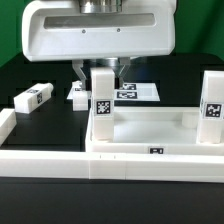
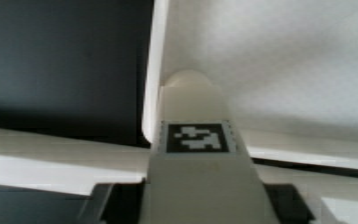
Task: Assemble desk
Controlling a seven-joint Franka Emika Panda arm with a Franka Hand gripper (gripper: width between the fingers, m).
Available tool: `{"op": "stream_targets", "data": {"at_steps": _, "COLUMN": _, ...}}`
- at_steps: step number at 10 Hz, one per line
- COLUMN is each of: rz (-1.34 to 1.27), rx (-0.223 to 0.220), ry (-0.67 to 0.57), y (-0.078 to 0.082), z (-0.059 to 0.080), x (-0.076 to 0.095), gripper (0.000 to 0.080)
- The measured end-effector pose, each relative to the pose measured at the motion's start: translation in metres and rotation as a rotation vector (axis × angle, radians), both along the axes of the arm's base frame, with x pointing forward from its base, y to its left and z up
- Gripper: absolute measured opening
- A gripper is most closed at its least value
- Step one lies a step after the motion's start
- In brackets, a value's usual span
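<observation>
My pincer (image 1: pixel 101 72) is clamped on an upright tagged leg (image 1: pixel 102 102), one finger on each side. The leg stands at the tabletop's (image 1: pixel 140 125) corner on the exterior view's left. A second leg (image 1: pixel 212 100) stands upright at the tabletop's other near corner. A loose leg (image 1: pixel 33 98) lies on the black counter (image 1: pixel 40 60), off the tabletop's left side.
</observation>
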State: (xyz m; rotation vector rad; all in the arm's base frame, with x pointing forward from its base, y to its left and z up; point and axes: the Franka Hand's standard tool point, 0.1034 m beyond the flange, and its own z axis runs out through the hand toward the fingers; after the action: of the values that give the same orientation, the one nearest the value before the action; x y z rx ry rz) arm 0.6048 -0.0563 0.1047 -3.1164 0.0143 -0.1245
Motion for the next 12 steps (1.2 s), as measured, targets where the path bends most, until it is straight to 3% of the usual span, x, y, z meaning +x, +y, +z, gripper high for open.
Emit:
{"op": "stream_targets", "data": {"at_steps": 6, "rz": -0.623, "rx": 0.051, "ry": 0.018, "y": 0.0023, "z": -0.0009, "x": 0.0003, "gripper": 0.0290}}
{"op": "stream_targets", "data": {"at_steps": 12, "rz": -0.973, "rx": 0.094, "ry": 0.028, "y": 0.0030, "z": -0.0015, "x": 0.0005, "gripper": 0.0290}}
